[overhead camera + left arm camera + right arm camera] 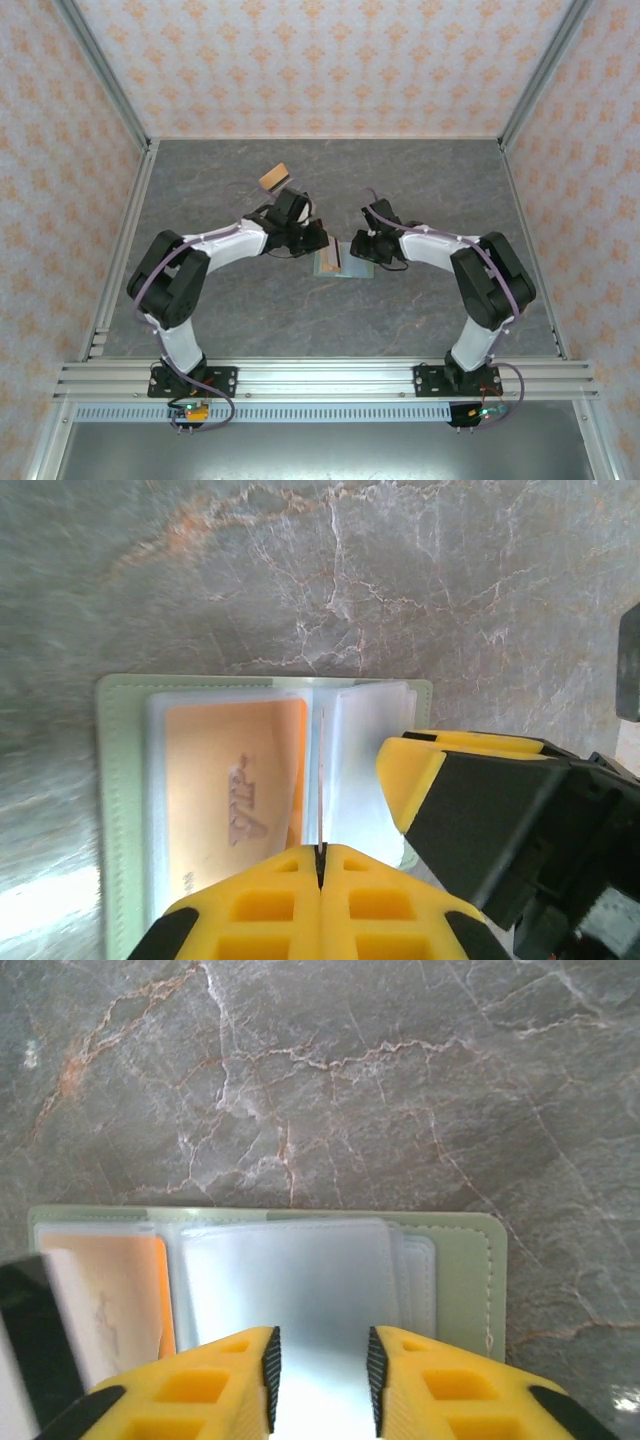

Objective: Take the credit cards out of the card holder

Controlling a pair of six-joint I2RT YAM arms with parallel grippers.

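Overhead view: a tan card (274, 178) sits on the table (450, 190) behind the left arm, well apart from the other items. The left gripper (320, 865) is closed. Its wrist camera shows a thin upright leaf running into the seam of the jaws; card or sleeve cannot be determined. The card holder (118, 780) lies open at table centre between both grippers, with an orange card (235, 790) in its left sleeve. The right gripper (320, 1365) has its jaws apart above the clear sleeves (285, 1280), with nothing clamped between them.

Left arm (215, 245), right arm (440, 245) showing white links, black joints, purple cables (148, 290). Left claw (320, 852), right claw (320, 1360) wearing yellow fingers (440, 1380), black pads (270, 1365), possibly rubber.
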